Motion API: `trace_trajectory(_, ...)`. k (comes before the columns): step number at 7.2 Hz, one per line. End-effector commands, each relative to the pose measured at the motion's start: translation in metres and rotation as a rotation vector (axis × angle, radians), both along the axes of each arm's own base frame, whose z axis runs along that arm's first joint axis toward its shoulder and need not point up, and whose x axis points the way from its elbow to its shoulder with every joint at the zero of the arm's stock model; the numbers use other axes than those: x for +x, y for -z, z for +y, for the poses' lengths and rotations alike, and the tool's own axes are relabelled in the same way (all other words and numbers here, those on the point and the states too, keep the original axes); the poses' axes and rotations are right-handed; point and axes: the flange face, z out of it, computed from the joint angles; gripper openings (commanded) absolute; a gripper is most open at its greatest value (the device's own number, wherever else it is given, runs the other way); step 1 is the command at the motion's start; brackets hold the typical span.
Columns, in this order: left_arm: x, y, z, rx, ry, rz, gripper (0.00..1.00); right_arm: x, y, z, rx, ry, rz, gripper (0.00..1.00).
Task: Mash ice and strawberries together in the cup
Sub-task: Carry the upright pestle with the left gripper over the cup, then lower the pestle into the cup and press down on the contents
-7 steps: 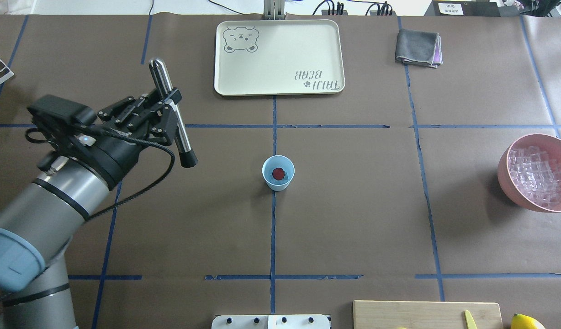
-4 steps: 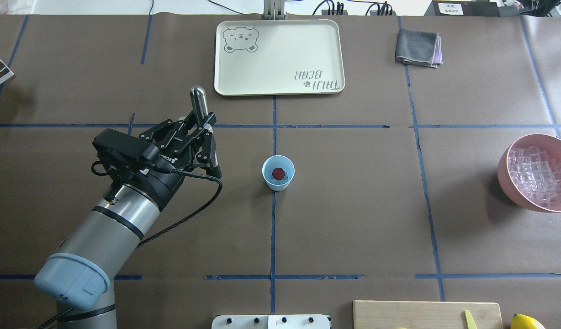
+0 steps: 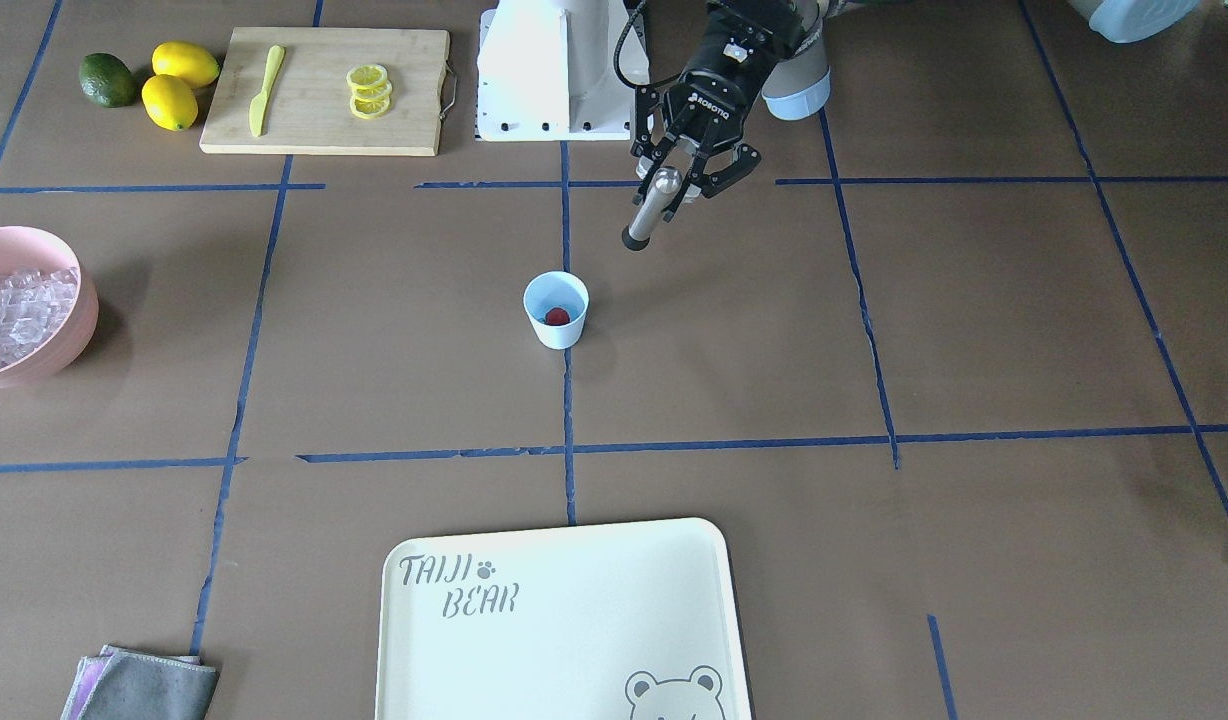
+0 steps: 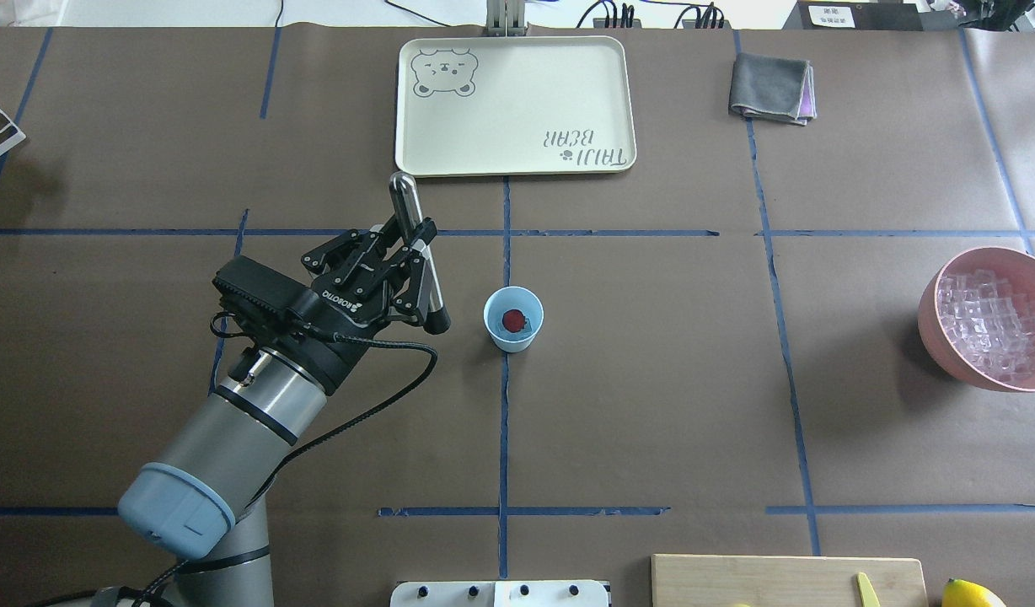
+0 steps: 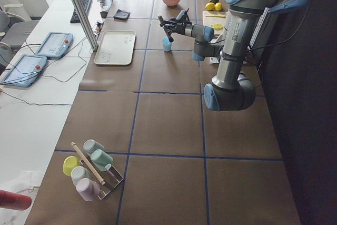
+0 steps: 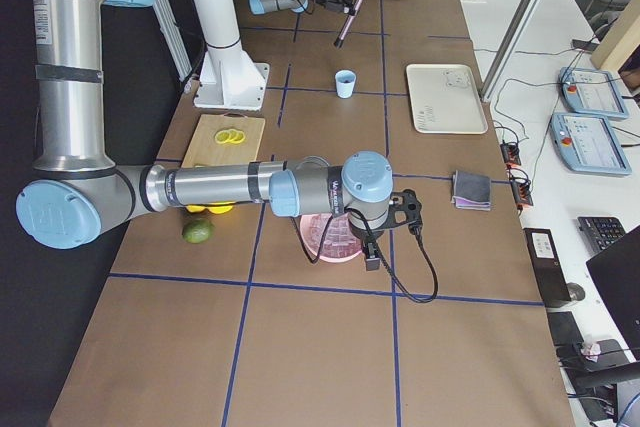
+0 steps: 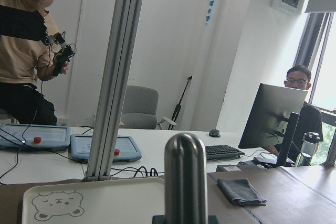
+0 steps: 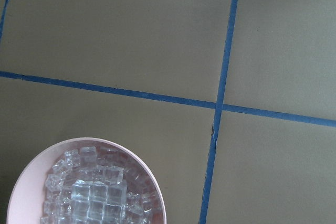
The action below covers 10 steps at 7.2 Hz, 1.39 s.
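The left end effector (image 4: 417,244) is clamped on a tilted metal muddler (image 4: 405,198), near the cup (image 4: 494,327). The cup stands mid-surface and holds a strawberry (image 4: 512,319). Ice (image 4: 989,324) fills a pink bowl (image 4: 933,333) at the surface's right edge. The right end effector (image 6: 367,240) is open.

The worktop (image 4: 652,405) is all brown, split into squares by blue tape lines (image 4: 503,421). Past it there's a white desk (image 7: 157,148) with a monitor (image 7: 265,116) and keyboard (image 7: 224,152), a grey chair (image 7: 139,106) against a plain white wall (image 7: 168,35), an aluminium post (image 7: 118,72) up front, and daylight coming through a window (image 7: 323,72) off to one side
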Motion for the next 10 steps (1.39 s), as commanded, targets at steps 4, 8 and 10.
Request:
trace_trajectory(4, 0.039, 0.021, -0.010, 0.061, -0.005, -0.001, 0.00, -0.001, 0.002, 0.000, 0.000, 0.001, -0.010, 1.00)
trace_trajectory(8, 0.071, 0.030, -0.035, 0.057, 0.025, -0.008, 0.00, -0.001, 0.000, 0.000, -0.004, 0.001, -0.009, 1.00)
trace_trajectory(10, 0.091, 0.009, -0.041, 0.059, 0.028, 0.003, 0.00, -0.001, 0.000, 0.001, -0.004, 0.001, -0.009, 1.00)
